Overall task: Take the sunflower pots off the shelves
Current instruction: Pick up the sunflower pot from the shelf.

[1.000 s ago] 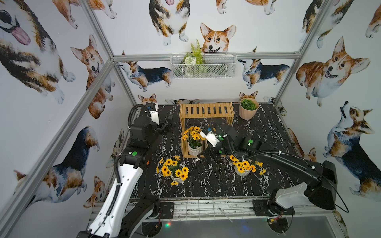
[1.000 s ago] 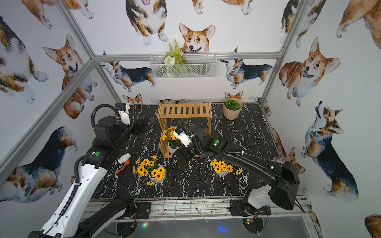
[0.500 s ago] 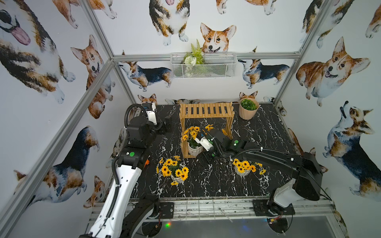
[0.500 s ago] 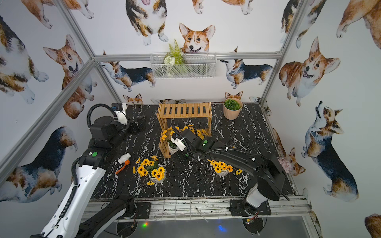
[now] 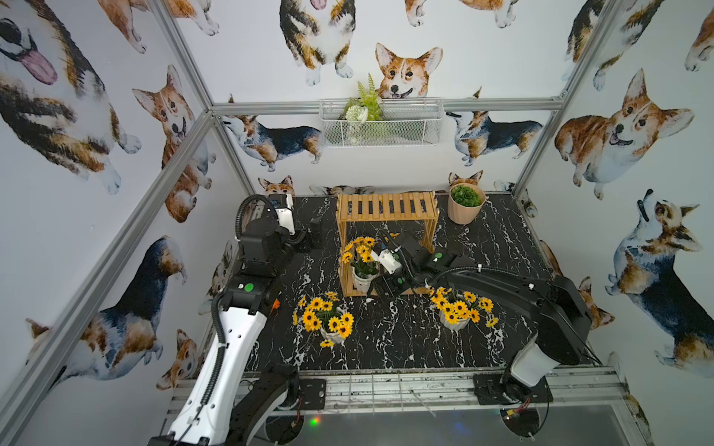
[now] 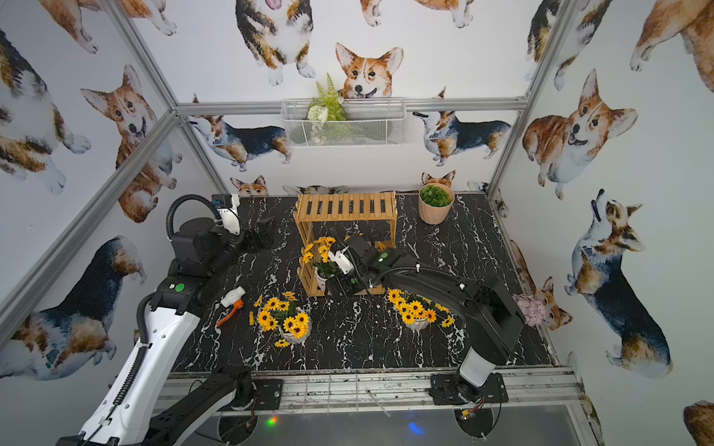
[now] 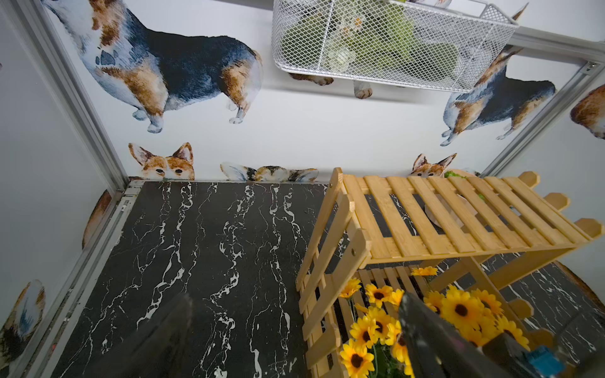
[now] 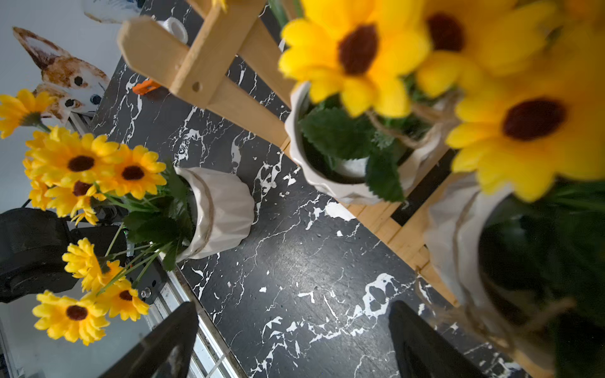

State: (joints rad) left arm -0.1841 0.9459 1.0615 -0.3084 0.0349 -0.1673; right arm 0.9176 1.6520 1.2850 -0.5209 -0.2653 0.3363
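Right claw (image 8: pixel 291 307) is standing wide open at the front of the shelves (image 5: pixel 386 206), holding nothing; bare bench (image 8: pixel 294 255) is showing between its fingers (image 8: pixel 163 340). First sunflower pot (image 8: pixel 451 235) is sitting on the lower shelf just beside one finger. Second sunflower pot (image 8: pixel 327 189) is sitting on that shelf ahead of the claw. Third sunflower pot (image 8: pixel 222 212) is standing on the bench, off to the claw's other side. Fourth sunflower pot (image 5: pixel 454 324) is standing on the bench behind the claw. Left claw (image 7: pixel 294 301) is hanging open and empty past the shelves' end.
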